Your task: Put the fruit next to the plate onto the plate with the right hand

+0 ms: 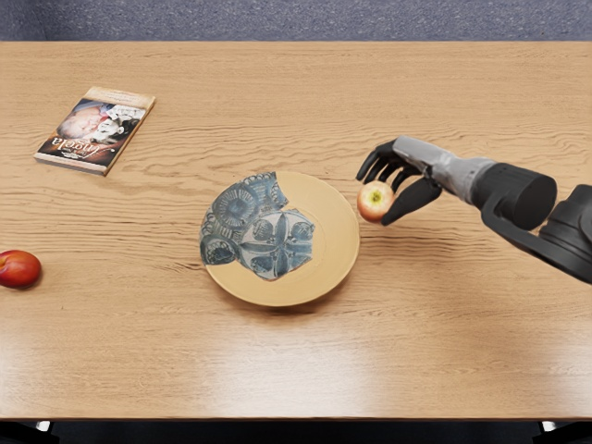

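Note:
A small yellow-red apple [375, 200] sits just right of the tan plate [339, 242], which bears a blue patterned design. My right hand [390, 181] comes in from the right and wraps around the apple, fingers curled over its top and thumb on its right side. Whether the apple rests on the table or is lifted is unclear. The left arm does not show.
A second red fruit [18, 268] lies at the table's left edge, far from the plate. A book [95, 129] lies at the back left. The wooden table [444, 351] stretches to the front edge.

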Controlling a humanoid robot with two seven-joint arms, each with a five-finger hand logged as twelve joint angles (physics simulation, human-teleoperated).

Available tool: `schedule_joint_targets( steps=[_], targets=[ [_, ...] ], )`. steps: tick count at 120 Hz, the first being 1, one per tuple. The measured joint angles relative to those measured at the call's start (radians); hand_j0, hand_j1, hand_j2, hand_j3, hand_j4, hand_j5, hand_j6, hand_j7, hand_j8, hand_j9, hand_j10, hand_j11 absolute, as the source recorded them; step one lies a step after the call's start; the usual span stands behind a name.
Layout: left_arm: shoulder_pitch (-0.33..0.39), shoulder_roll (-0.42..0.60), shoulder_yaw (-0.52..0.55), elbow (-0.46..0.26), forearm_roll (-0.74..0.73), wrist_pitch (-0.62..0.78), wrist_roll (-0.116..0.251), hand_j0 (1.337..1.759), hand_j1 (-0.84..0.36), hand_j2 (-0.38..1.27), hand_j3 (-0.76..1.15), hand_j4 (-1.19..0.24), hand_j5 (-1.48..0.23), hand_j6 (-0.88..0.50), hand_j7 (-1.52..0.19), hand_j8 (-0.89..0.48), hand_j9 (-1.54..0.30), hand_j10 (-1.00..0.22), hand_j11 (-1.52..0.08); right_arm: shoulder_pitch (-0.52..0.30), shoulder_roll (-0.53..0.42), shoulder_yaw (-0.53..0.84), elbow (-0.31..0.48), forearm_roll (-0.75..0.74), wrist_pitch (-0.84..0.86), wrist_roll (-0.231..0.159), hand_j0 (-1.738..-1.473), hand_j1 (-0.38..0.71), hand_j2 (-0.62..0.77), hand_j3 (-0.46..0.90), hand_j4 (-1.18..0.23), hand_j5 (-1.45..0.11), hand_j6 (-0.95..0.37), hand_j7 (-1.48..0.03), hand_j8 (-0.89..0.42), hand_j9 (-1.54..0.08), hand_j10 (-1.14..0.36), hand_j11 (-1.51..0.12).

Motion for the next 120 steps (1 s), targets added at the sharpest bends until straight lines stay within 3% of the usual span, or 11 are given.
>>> schedule_joint_targets(
  steps=[120],
  targets=[
    [0.000,0.000,0.000,0.000,0.000,0.000,0.000,1.658,0.34,0.00,0.00,-0.01,-0.01,-0.01,-0.01,-0.01,-0.01,-0.01,-0.01,-0.016,0.195,-0.031,-0.015,0.002,-0.003,0.000,-1.658,0.23,0.27,0.00,-0.58,-0.78,-0.53,-0.77,-0.47,-0.78,-0.58,-0.78]
  ],
)
